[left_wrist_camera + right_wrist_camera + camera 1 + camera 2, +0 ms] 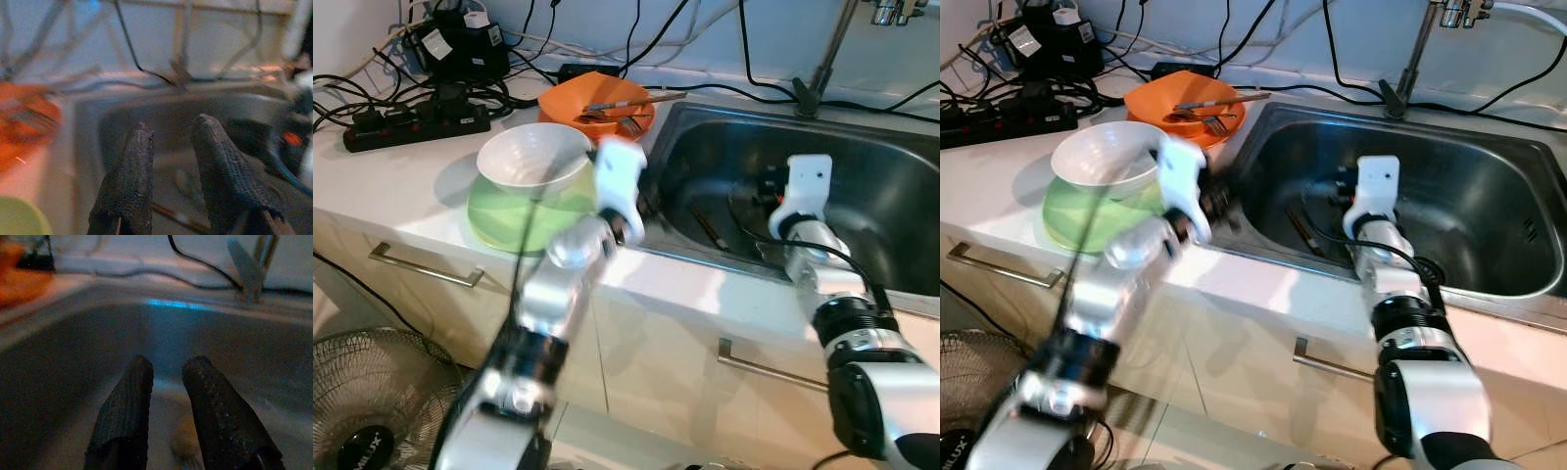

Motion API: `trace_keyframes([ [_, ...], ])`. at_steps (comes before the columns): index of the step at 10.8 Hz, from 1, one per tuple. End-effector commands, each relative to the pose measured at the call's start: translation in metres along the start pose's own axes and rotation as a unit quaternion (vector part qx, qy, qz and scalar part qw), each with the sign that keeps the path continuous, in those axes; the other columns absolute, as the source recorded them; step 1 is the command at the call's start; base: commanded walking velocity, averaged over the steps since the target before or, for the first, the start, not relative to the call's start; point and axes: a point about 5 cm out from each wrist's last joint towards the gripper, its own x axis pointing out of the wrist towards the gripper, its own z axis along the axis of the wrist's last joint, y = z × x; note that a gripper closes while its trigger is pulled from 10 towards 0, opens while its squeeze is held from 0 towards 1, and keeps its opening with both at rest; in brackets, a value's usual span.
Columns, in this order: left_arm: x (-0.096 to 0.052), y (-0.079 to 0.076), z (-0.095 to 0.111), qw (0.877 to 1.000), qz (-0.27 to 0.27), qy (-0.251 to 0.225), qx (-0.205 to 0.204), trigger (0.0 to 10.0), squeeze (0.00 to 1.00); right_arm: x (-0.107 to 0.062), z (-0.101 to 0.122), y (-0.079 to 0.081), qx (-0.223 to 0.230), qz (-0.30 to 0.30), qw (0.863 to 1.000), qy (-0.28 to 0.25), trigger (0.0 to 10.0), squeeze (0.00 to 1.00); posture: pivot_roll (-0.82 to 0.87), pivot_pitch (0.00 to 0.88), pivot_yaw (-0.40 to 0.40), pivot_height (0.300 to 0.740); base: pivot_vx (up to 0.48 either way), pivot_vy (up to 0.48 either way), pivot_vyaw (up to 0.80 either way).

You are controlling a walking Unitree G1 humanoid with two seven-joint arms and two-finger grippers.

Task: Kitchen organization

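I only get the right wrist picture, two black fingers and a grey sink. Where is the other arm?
Observer: The left gripper is at the sink's left edge, next to the counter.
Operator: What's on the counter?
Observer: A white bowl stacked on a green plate.
Operator: I see something orange in my corner. What is it?
Observer: An orange bowl behind the white one, with a fork and other utensils lying in it.
Operator: Is anything in the sink besides my gripper?
Observer: Yes, dark chopstick-like sticks lie on the sink floor, between the two grippers; your right gripper holds nothing, fingers a little apart.
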Motion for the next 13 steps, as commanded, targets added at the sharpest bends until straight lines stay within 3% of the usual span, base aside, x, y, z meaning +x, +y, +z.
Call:
trace_keyframes([
  [1,0.001,0.011,0.023,0.999,0.027,-0.038,0.023,10.0,0.00,0.003,0.015,0.003,0.016,0.003,0.999,-0.038,10.0,0.00,0.06,0.000,0.029,0.740,0.000,0.000,0.00],
  [3,-0.001,0.035,0.054,0.992,0.082,-0.077,0.056,10.0,0.00,0.003,0.023,0.007,0.027,0.010,0.997,-0.069,10.0,0.00,0.06,0.000,0.033,0.740,0.000,0.000,0.00],
  [5,-0.017,0.084,0.079,0.972,0.205,-0.073,0.092,10.0,0.00,0.000,0.020,0.011,0.031,0.012,0.997,-0.070,10.0,0.00,0.07,0.000,0.038,0.740,0.000,0.000,0.00],
  [6,-0.032,0.113,0.089,0.954,0.276,-0.057,0.102,10.0,0.00,-0.002,0.014,0.012,0.035,0.012,0.997,-0.063,10.0,0.00,0.08,0.004,0.039,0.740,0.000,0.000,0.00],
  [7,-0.044,0.131,0.090,0.942,0.319,-0.042,0.092,10.0,0.81,-0.004,0.011,0.013,0.039,0.012,0.997,-0.060,10.0,0.00,0.09,0.008,0.042,0.740,0.000,0.000,0.00],
  [8,-0.060,0.146,0.082,0.932,0.356,-0.008,0.071,10.0,1.00,-0.005,0.007,0.015,0.043,0.013,0.997,-0.055,10.0,0.00,0.09,0.013,0.045,0.740,0.000,0.000,0.00],
  [9,-0.069,0.152,0.075,0.926,0.373,0.019,0.053,10.0,0.15,-0.005,0.007,0.016,0.045,0.014,0.997,-0.055,10.0,0.00,0.09,0.016,0.047,0.740,0.000,0.000,0.00],
  [10,-0.074,0.154,0.070,0.922,0.385,0.034,0.035,10.0,0.00,-0.006,0.006,0.016,0.047,0.014,0.997,-0.054,10.0,0.00,0.09,0.018,0.048,0.740,0.000,0.000,0.00],
  [13,-0.084,0.156,0.057,0.911,0.404,0.079,0.008,10.0,0.00,-0.007,0.004,0.019,0.048,0.023,0.997,-0.052,10.0,0.00,0.09,0.025,0.048,0.740,0.000,0.000,0.00],
])
